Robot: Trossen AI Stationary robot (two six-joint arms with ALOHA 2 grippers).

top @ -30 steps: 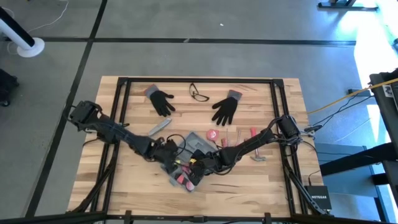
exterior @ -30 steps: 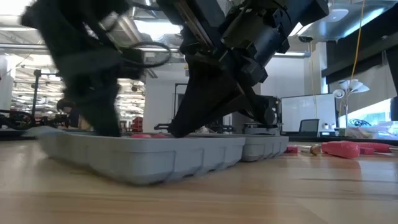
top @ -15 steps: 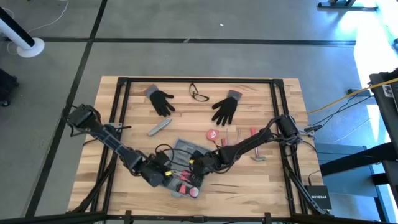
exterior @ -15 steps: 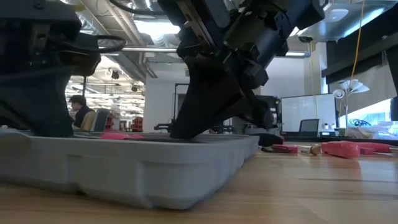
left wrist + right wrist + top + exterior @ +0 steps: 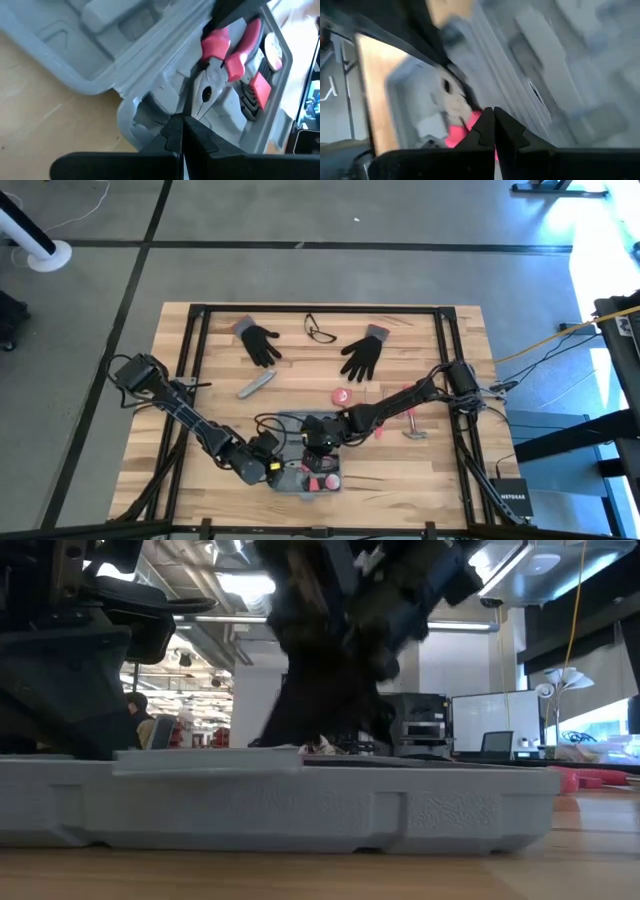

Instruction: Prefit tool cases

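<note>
From above, we are looking at the tool case [image 5: 305, 465] lying open near the front edge of the table [image 5: 450, 470], a little left of its middle. The left gripper [image 5: 268, 468] is reaching in at the case's left end, and the right gripper [image 5: 318, 448] is coming over the case's back edge onto its middle. Red-handled tools are showing inside the case. Farther back, two black gloves [image 5: 262, 343], a pair of glasses [image 5: 320, 331] and a slim grey bar [image 5: 256, 386] are lying well apart from the case, and a red disc close behind the case's back right corner, with more red-handled tools [image 5: 408, 396] off to its right.

At table height, we are seeing the case [image 5: 300, 810] stretching flat across almost the whole width, with both arms coming down onto it from above, dark and blurred.

Through the left wrist camera, we are seeing the left gripper [image 5: 181, 131] with its fingers pressed together, holding nothing, its tips resting at the case's [image 5: 100, 60] moulded inner edge, just beside the nose of the red-handled pliers [image 5: 220, 65] seated in a recess.

Through the right wrist camera, we are seeing the right gripper [image 5: 493, 125] likewise clenched and empty, its tips hovering over the case's [image 5: 560, 65] grey recesses, close to a pink handle [image 5: 465, 132].
</note>
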